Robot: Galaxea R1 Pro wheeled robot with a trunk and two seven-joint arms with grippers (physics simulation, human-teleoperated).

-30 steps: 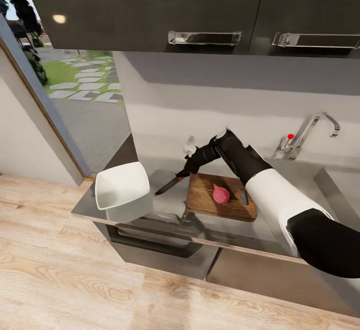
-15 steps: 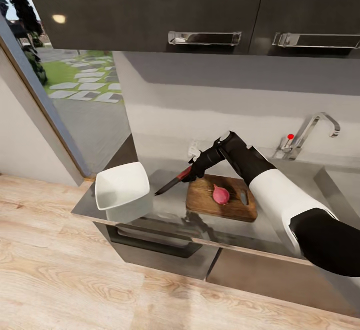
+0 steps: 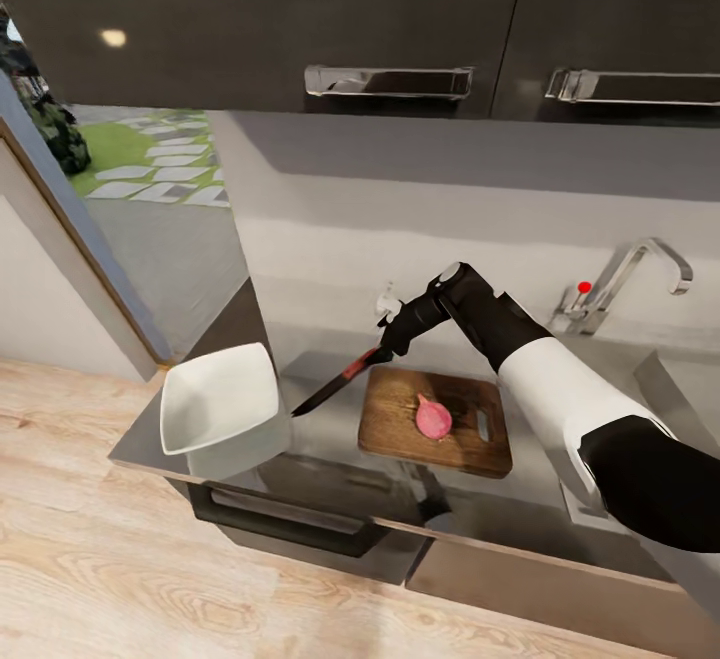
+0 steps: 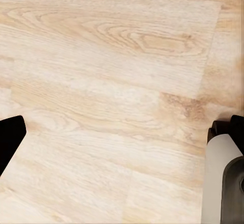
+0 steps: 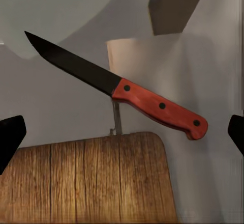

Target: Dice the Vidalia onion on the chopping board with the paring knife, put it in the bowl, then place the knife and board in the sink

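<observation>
Right gripper point(image 3: 392, 335) has pulled back up off the slim red-handled, dark-bladed paring knife point(image 3: 335, 385), and its fingers are spread wide with nothing in them. That knife lies on the grey brushed-steel countertop point(image 3: 330, 439), between the glossy white squarish bowl point(image 3: 215, 401) and the brown wooden chopping board point(image 3: 395, 424) carrying the reddish onion point(image 3: 433, 417). Left gripper point(image 4: 122, 132) hangs spread apart over the pale wood floor point(image 4: 101, 56).

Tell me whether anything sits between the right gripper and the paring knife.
Nothing visible does. The right gripper is open just above the paring knife, whose red handle lies uncovered beside the corner of the chopping board. The onion sits farther along the board, away from the knife.
</observation>
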